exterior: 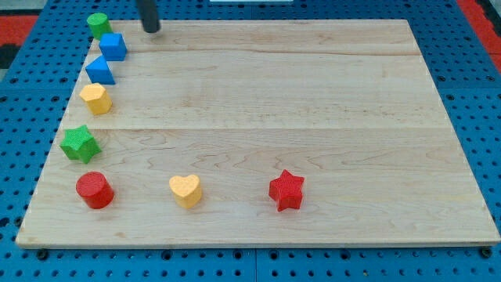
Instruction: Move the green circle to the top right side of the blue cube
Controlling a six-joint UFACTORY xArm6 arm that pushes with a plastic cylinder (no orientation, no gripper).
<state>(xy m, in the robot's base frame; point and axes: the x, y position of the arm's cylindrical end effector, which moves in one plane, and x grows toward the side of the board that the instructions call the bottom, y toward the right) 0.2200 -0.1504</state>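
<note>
- Pale wooden bench (313,117) of jointed planks, set on a blue pegboard base (477,117), filling most of the frame.
- Green circle (99,24) at the upper left corner of the bench, just above and left of the blue cube (113,46), the two very close or touching; cannot tell which.
- Blue triangular block (100,70) just below the cube, down the left edge.
- Yellow block (96,99), roughly hexagonal, next below, close under the blue triangular block.
- Green star (80,144) further down the left edge, apart from the yellow block.
- Red cylinder (95,190) in the lower left corner area.
- Yellow heart (185,190) along the lower edge, right of the red cylinder and well apart from it.
- Red star (286,190) lower centre, right of the heart.
- My tip (151,30) at the upper left of the frame, near the top edge of the bench, right of the green circle and up-right of the blue cube, touching neither.
- No fingers on this rod, so nothing open, closed or gripped; only the dark lower end visible, cut off by the top of the frame.
</note>
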